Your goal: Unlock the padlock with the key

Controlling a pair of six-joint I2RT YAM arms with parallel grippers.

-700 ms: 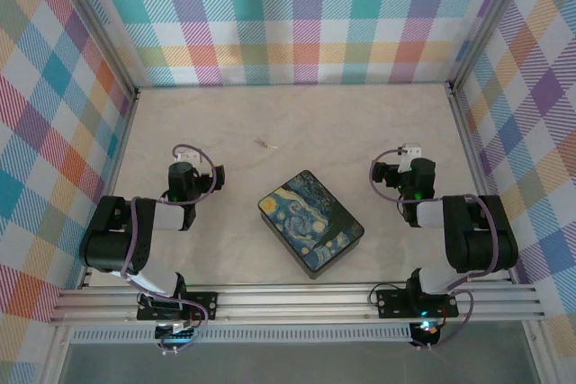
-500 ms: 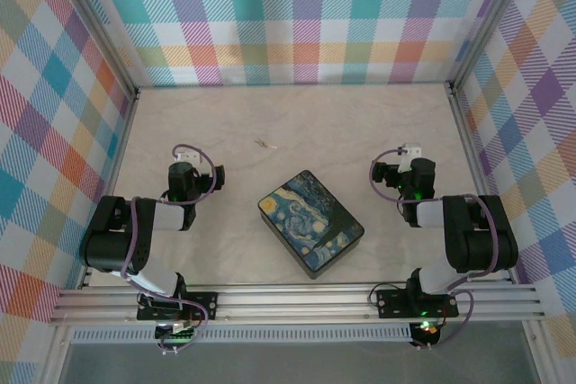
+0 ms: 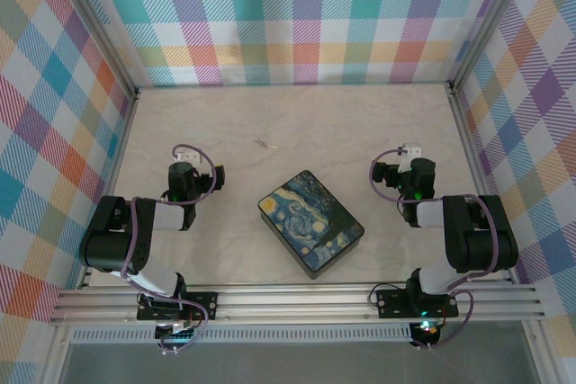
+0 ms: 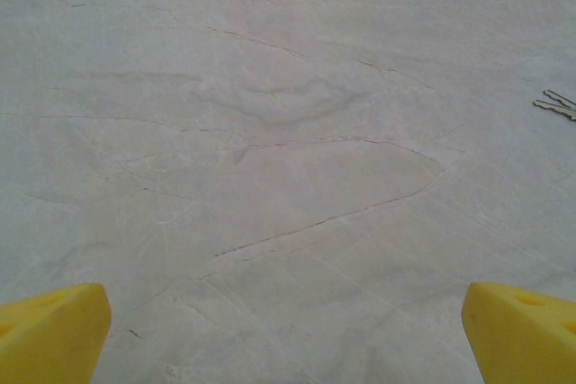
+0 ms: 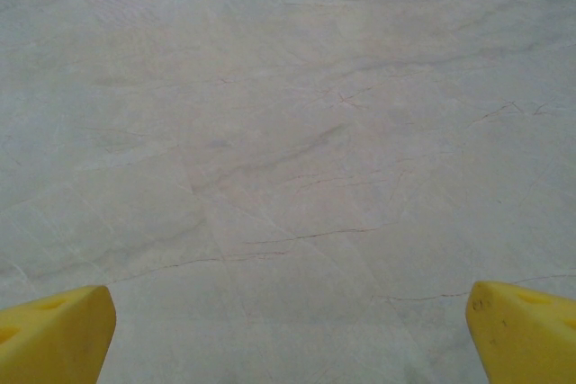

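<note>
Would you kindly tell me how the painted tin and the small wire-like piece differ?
The tin is large, boxy, printed in swirling blue and yellow; the wire-like piece is tiny, thin and pale. The tin lies mid-table, askew; the piece lies farther back, leftward. Both rest on the table.

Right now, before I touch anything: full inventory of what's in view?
tin box: 1, blue-and-yellow swirl print, dark sides, lid shut, mid-table between the arms
small thin item: 1, pale metallic, on the table beyond the tin box, left of centre; too small to identify
table: 1, pale marbled top
wall panels: 3, multicolour plaid, back and both sides
frame rail: 1, silver, near edge, carrying the arm bases
left arm: 1, black, near left
right arm: 1, black, near right
left claw: 1, yellow tips, open, over bare table
right claw: 1, yellow tips, open, over bare table
</note>
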